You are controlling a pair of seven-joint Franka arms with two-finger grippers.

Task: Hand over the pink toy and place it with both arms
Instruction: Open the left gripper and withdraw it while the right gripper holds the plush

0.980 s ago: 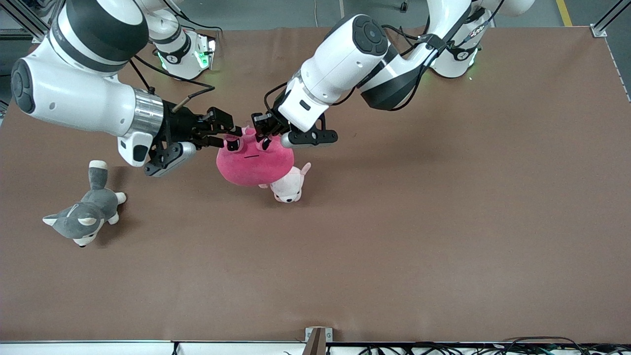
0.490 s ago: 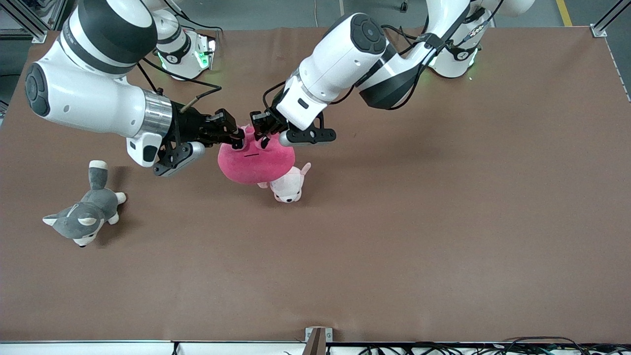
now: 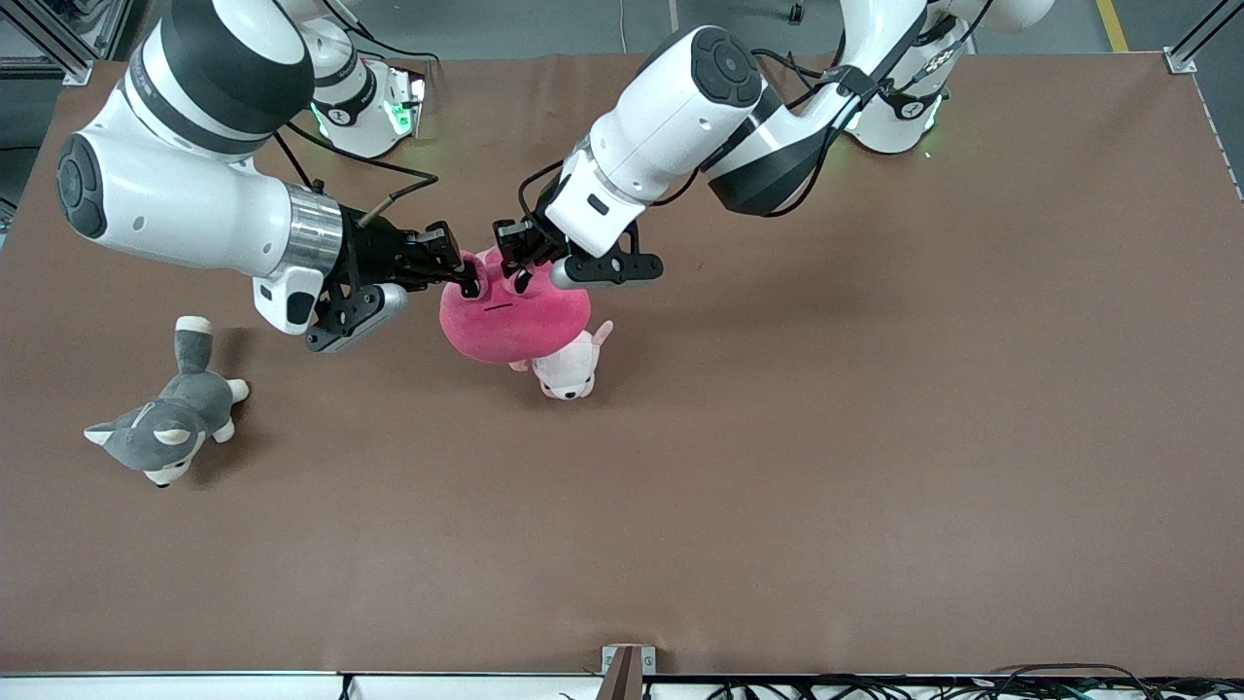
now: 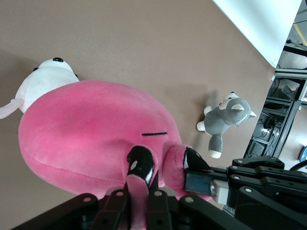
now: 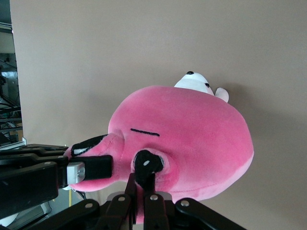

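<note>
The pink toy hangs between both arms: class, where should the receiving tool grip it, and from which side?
Grip a small ear nub on top of the pink toy, coming in steeply from above, from the right arm's side: the round body is too wide, the nub thin. The right tool pinches one there; the left tool holds the other.

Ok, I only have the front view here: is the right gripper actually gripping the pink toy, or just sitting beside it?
Observer: Gripping. The right wrist view shows the right gripper shut on one ear nub of the pink toy.
Operator: And the left one?
Observer: The left gripper pinches the other nub. In the left wrist view, pink fabric is squeezed between its fingers.
Operator: Is the toy resting on the small white plush?
Observer: The small white plush only shows its head past the toy's edge. I cannot tell whether they touch.
</note>
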